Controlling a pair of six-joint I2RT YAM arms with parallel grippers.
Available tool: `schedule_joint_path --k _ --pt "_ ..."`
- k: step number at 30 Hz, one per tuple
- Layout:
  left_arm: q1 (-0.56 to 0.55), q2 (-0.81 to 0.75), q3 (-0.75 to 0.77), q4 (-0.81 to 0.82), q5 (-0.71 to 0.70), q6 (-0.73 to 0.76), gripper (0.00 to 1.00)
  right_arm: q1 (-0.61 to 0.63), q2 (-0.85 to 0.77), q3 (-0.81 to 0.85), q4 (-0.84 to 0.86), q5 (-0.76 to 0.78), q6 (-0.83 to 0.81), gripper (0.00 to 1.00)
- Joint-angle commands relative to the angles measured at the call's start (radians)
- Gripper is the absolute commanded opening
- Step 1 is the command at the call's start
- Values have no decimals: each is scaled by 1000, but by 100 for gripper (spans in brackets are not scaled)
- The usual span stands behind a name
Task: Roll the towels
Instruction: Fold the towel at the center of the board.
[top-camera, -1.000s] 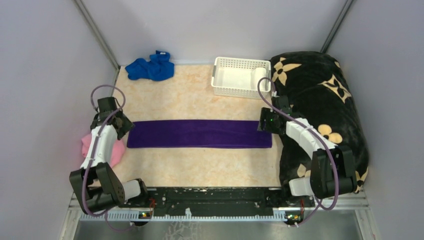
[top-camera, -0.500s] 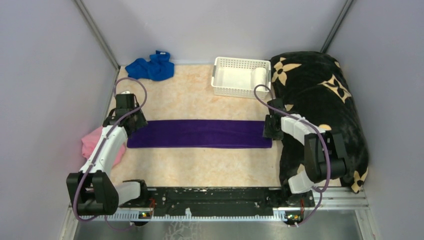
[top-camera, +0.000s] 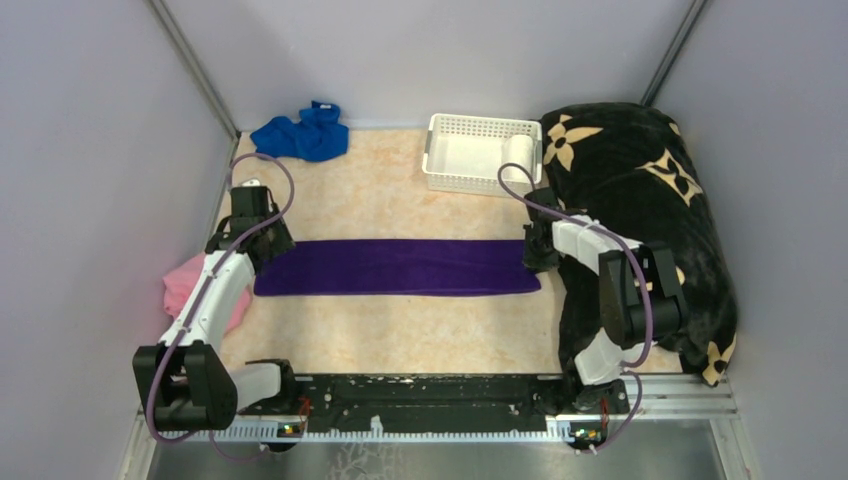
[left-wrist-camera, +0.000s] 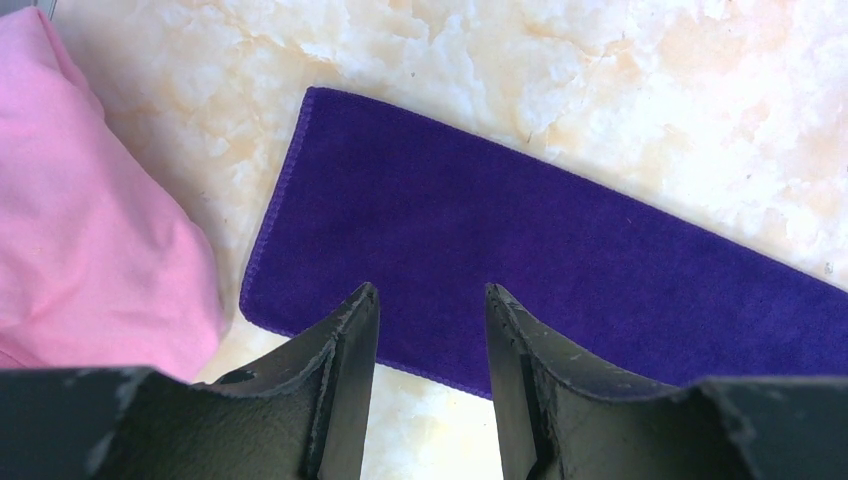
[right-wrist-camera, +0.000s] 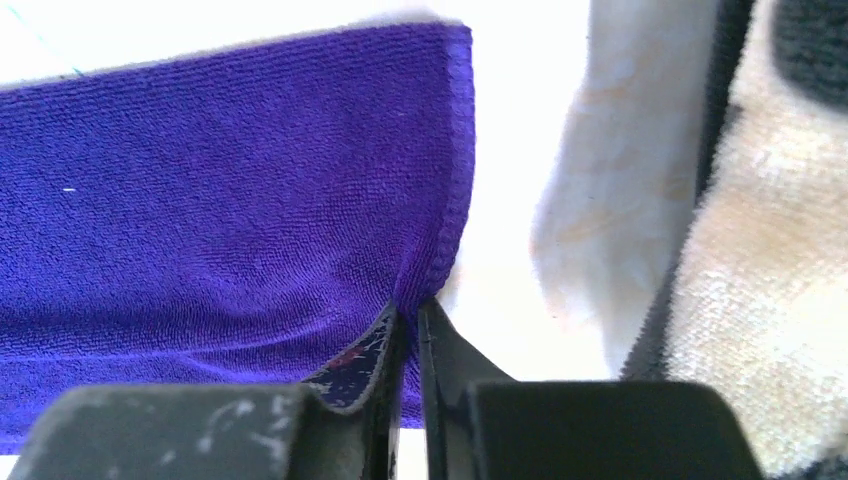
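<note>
Flat across the middle of the table (top-camera: 400, 330) lies the purple towel (top-camera: 395, 266), running left to right. Its right end is pinched in the right gripper (right-wrist-camera: 408, 318), fingers together on the hem. Above the left end the left gripper (left-wrist-camera: 428, 345) hovers, fingers apart, holding nothing. Far left sits the crumpled pink towel (top-camera: 301, 135).

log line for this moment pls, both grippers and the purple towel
right gripper: shut on purple towel right end edge | left gripper: open above towel's left end | towel: flat, unrolled

Even light, overexposed right-wrist view
</note>
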Motion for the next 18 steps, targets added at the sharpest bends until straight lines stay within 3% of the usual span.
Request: schedule_joint_path --k 1,9,18 --pt "-11 -10 12 17 10 19 50 60 141 -47 -2 -50 27 0" --pt "-25 -24 7 24 -1 29 50 187 -28 205 -178 187 20 0" --pt "-32 -33 3 24 8 30 51 167 -193 438 -409 551 -67 0"
